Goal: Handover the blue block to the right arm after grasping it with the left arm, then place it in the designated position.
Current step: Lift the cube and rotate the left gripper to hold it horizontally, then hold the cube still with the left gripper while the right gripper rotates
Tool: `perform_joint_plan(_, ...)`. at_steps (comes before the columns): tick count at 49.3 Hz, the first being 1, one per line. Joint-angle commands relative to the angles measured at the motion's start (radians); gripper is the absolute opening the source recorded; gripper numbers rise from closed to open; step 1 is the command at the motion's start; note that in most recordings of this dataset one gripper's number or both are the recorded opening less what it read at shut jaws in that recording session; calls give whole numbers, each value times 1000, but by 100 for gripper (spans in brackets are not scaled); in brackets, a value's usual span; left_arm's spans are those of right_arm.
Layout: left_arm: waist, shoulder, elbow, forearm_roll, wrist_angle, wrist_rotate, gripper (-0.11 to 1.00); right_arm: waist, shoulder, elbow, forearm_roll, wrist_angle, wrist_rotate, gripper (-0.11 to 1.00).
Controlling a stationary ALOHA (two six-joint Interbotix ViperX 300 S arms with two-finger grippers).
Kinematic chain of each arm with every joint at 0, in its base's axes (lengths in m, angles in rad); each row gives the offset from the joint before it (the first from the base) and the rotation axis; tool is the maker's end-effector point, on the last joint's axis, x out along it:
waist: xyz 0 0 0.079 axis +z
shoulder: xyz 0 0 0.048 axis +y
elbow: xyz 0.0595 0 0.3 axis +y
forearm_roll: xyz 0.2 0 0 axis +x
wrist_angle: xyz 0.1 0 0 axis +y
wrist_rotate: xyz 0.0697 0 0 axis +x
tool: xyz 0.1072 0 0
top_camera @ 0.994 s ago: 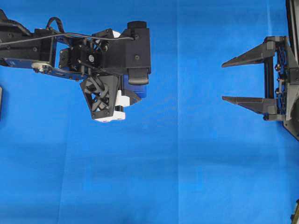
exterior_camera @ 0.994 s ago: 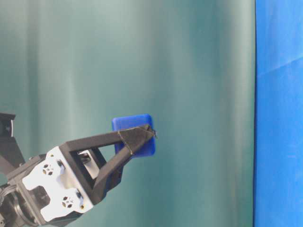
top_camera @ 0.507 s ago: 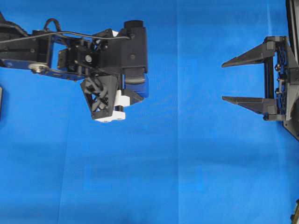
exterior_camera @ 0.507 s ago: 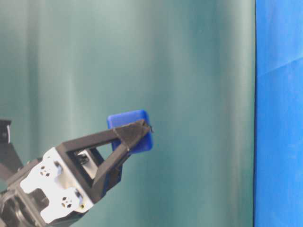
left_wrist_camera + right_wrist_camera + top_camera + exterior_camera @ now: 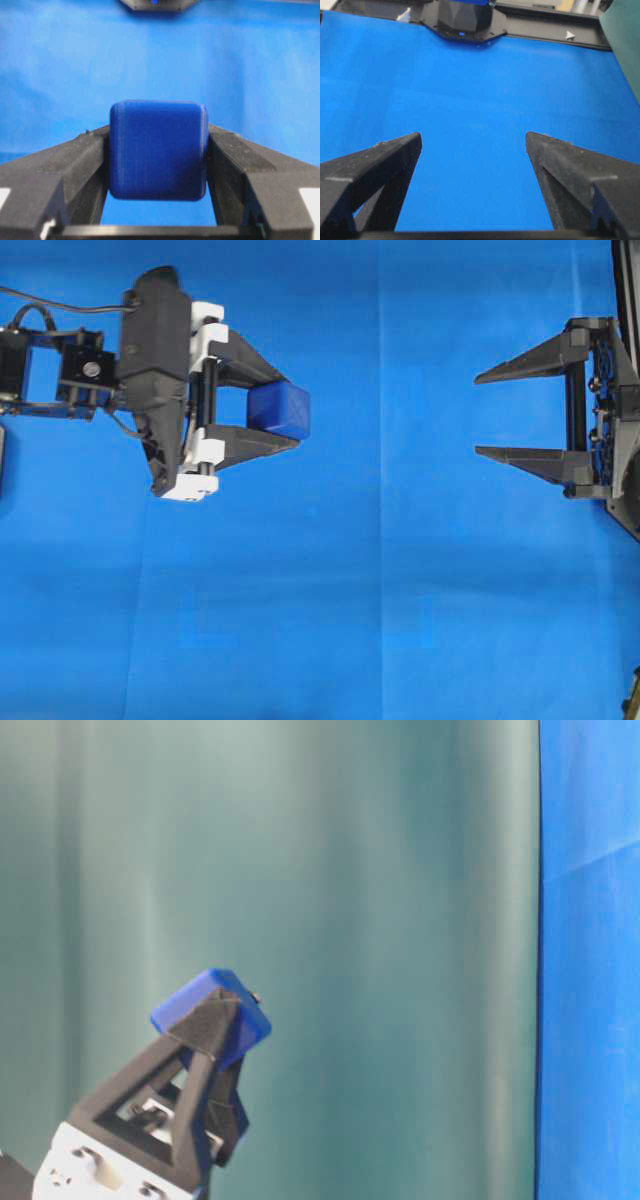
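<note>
Right arm cut off at overhead view's right edge; left arm at left edge. Blue block's sides hidden behind clamping fingers.

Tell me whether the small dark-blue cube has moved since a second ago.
Yes. In the overhead view the small dark-blue cube, gripped by the left tool, now shows fully between level fingers, farther from the waiting right tool.

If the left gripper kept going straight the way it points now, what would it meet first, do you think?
Probably the right gripper, open and facing the left gripper with its blue block; only blue cloth shows between, though heights are unclear.
</note>
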Motion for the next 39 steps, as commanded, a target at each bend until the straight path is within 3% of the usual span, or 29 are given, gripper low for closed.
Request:
perform_joint_plan(1,2,-25,32,2,-109,2,48,-2,5,-29,2,-15,-2,95)
perform_joint_plan(16,18,-25,144,-5,-333,0,48,-2,8,-28,2,-17,-2,95)
perform_joint_plan(39,18,-23,144,-5,-351,0,48,-2,8,-29,-3,-17,-3,95)
